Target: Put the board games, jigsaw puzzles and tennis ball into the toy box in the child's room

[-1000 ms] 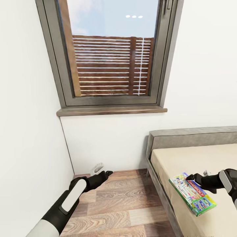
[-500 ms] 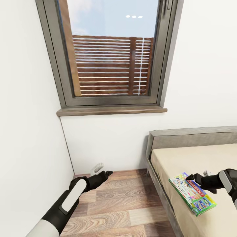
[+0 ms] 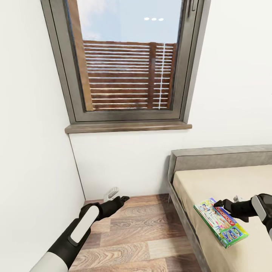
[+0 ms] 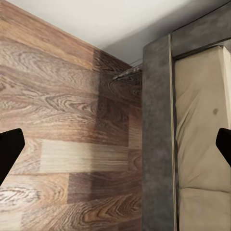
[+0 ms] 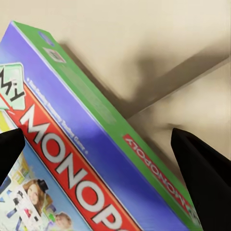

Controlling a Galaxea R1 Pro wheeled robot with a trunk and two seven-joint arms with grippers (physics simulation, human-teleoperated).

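A "MONOPOLY" board game (image 3: 221,223), a flat box with green edges, lies near the side edge of the bed (image 3: 223,179) on the beige mattress. My right gripper (image 3: 218,205) is at the box's far end, low over it. In the right wrist view the board game (image 5: 72,159) lies under my right gripper (image 5: 103,168), and the black fingers (image 5: 202,187) stand wide apart, open, with the green edge running between them. My left gripper (image 3: 124,198) hangs open over the wooden floor, holding nothing; its fingers (image 4: 8,151) frame the floor and the bed's frame (image 4: 156,144).
A large grey-framed window (image 3: 128,64) with a brown sill fills the wall ahead. A white wall closes the left side. A small white part of my left gripper shows against the wall. The bed's grey headboard (image 3: 219,156) stands against the wall.
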